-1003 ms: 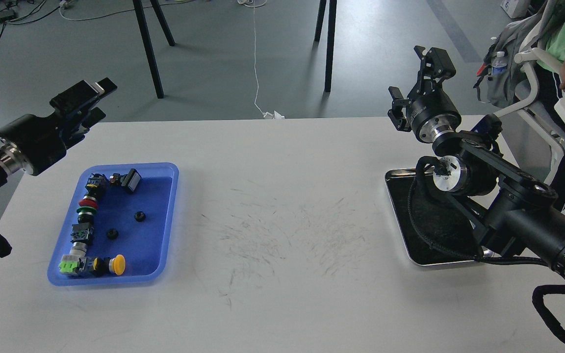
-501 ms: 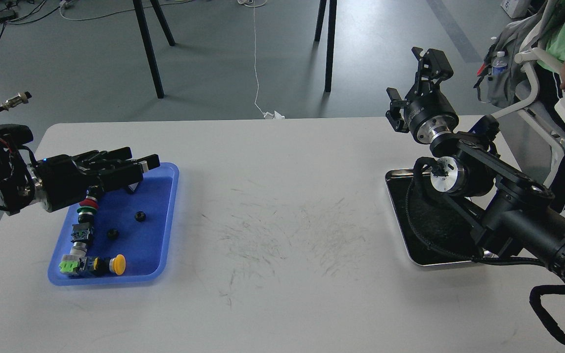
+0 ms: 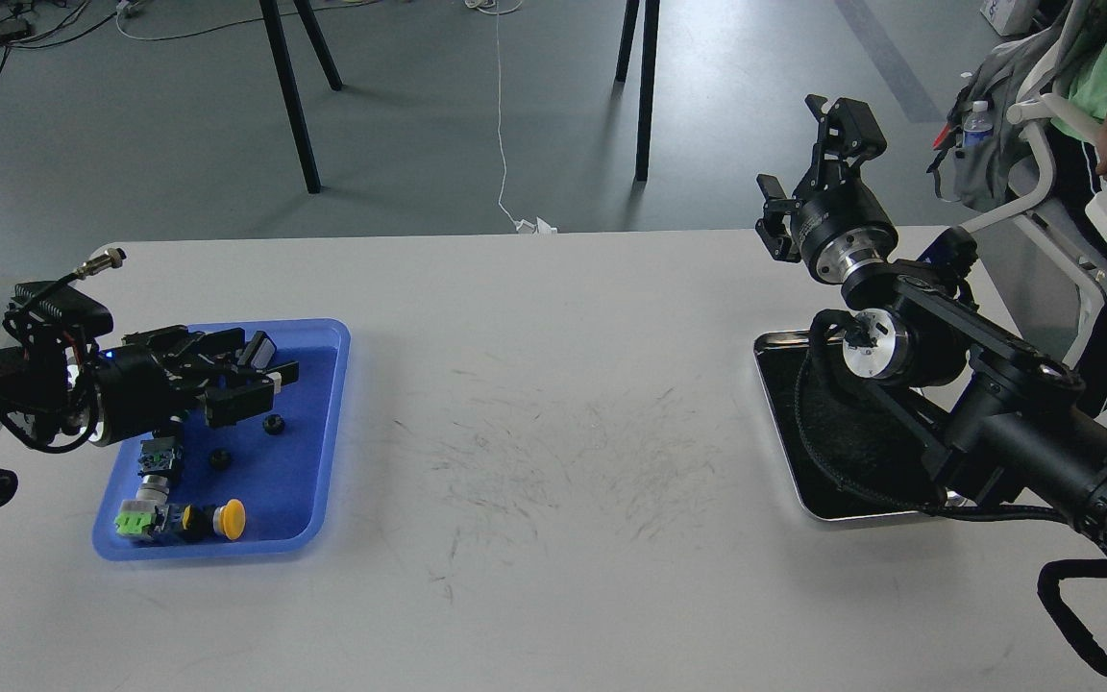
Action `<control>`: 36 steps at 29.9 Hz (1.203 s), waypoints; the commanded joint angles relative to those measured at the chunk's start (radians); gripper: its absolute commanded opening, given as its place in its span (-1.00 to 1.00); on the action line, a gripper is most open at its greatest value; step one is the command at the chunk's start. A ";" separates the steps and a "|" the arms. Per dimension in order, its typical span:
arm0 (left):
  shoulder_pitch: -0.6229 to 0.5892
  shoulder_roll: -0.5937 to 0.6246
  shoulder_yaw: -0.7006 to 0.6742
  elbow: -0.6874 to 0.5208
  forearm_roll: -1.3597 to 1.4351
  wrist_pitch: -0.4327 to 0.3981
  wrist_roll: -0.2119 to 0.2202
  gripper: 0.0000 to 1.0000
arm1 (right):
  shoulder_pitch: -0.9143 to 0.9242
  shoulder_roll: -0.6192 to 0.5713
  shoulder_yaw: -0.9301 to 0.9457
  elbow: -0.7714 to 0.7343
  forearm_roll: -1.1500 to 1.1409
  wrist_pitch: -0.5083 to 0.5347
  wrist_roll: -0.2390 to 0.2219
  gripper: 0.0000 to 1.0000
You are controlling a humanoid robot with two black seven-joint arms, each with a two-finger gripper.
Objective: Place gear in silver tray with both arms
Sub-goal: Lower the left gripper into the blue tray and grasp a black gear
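While the silver tray (image 3: 784, 452) lies flat on the bench (image 3: 553, 432) at the far right, its polished rim w/ rounded corners shines and its bottom is dark and reflective; part of it is hidden under the right arm (image 3: 1015, 423). Two small black round pieces sit in the blue tray (image 3: 332, 423) on the left side of the bench, well apart from the silver one: one gear (image 3: 273, 423) just beside the left gripper (image 3: 260, 380), another (image 3: 219, 458) a bit nearer to the camera. Along the left edge of the blue tray there is a row of switch parts, incl. a yellow push button (image 3: 232, 517) and a green block (image 3: 134, 522).

Left gripper is low over the blue tray, fingers spread, nothing between them. Right gripper (image 3: 803, 144) is raised above the far right corner of the bench, beyond the silver tray — fingers spread also, holding nothing.

Compared w/ half a second ago: left gripper has come lower and moved a bit further over the blue tray — it was stretched out flat over the upper edge of the blue tray, now it tilts down into it, close to the gear. Right arm, silver tray and the parts look unchanged.
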 commanded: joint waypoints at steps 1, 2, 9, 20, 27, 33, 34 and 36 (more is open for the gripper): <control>0.021 -0.034 0.016 -0.011 0.029 0.040 0.000 0.75 | 0.001 -0.003 -0.002 0.000 0.000 0.000 0.000 0.98; 0.021 -0.032 0.016 -0.011 0.029 0.043 0.000 0.75 | 0.001 -0.003 -0.002 0.000 0.000 0.000 0.000 0.98; 0.066 -0.037 0.022 0.006 0.104 0.097 0.000 0.68 | 0.002 0.000 -0.006 -0.001 0.000 0.000 0.000 0.98; 0.073 -0.101 0.020 0.128 0.106 0.121 0.000 0.54 | 0.002 -0.003 -0.008 0.002 0.000 -0.006 0.000 0.98; 0.089 -0.139 0.020 0.170 0.106 0.136 0.000 0.48 | 0.002 -0.003 -0.009 0.000 0.000 -0.006 0.000 0.98; 0.095 -0.158 0.019 0.207 0.104 0.136 0.000 0.42 | 0.002 -0.003 -0.009 0.000 0.000 -0.006 0.000 0.98; 0.096 -0.158 0.019 0.210 0.104 0.136 0.000 0.42 | 0.002 -0.003 -0.009 0.000 0.000 -0.006 0.000 0.98; 0.106 -0.161 0.019 0.228 0.103 0.138 0.000 0.42 | 0.002 -0.003 -0.009 0.000 0.000 -0.006 0.000 0.98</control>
